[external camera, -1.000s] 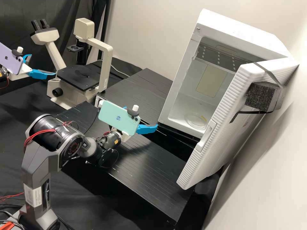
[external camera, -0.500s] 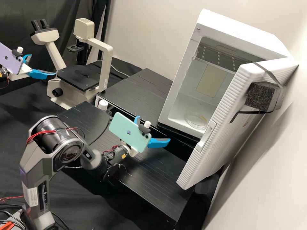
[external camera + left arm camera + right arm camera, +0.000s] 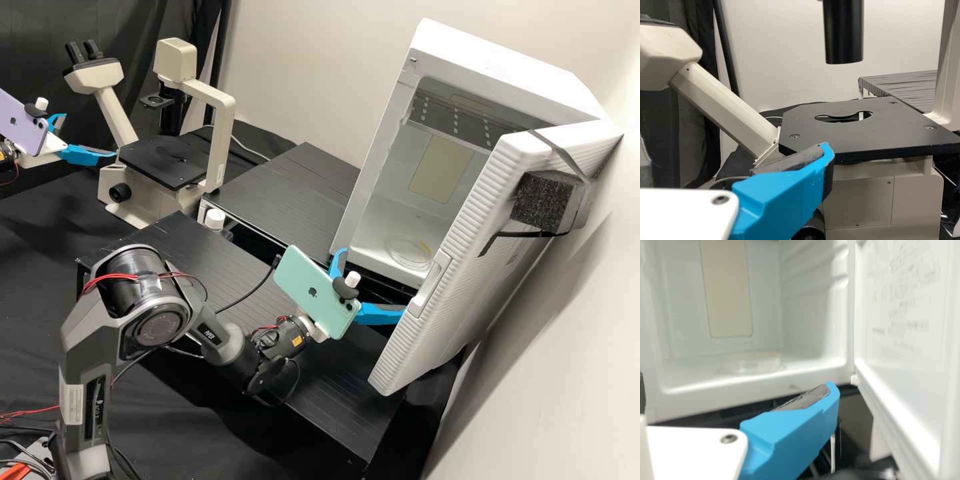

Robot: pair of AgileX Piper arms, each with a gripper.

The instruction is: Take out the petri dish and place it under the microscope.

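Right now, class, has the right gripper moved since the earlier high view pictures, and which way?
Yes. In the high view, the right gripper has moved closer to the handle on the fridge's open door.

Pale, plain wall at the far side and right, the latter bearing a soft shadow; black curtain at far left. Two black tables with lined tops, one far and one near, adjoin black cloth spread at left.

Glossy clear petri dish, ribbed plastic door, matt black stage
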